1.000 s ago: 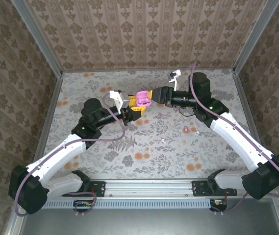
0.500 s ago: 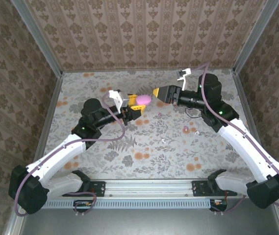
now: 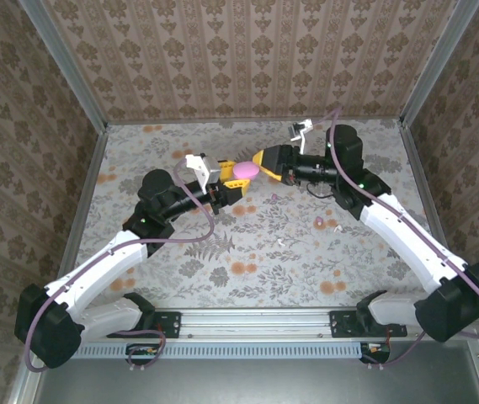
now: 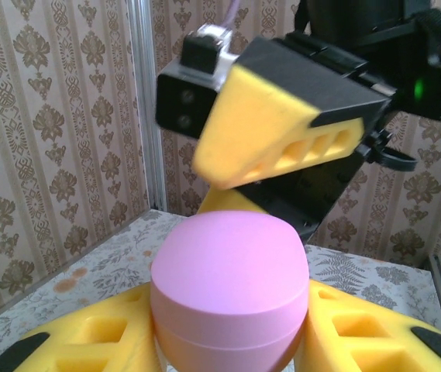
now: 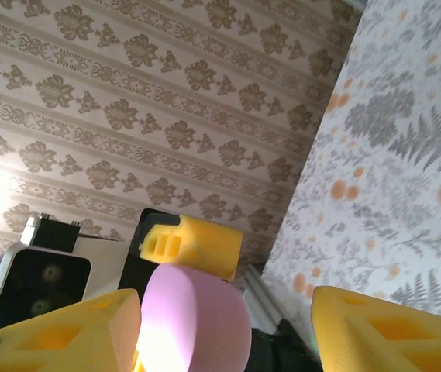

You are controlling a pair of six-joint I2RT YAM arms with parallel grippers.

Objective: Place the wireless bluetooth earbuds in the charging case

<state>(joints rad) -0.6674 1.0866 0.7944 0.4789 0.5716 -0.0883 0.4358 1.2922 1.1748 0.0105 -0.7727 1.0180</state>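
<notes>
The pink charging case (image 3: 243,169) is held clenched in the left gripper (image 3: 236,183), upper centre of the top view. The right gripper (image 3: 263,159) is observed spread, grasping nothing, beside the case. One pink earbud (image 3: 319,222) is noted on the table (image 3: 264,257), right of centre.

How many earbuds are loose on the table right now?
2: a pink earbud right of centre, a pinkish-white earbud nearer the middle. Others may be hidden.
</notes>
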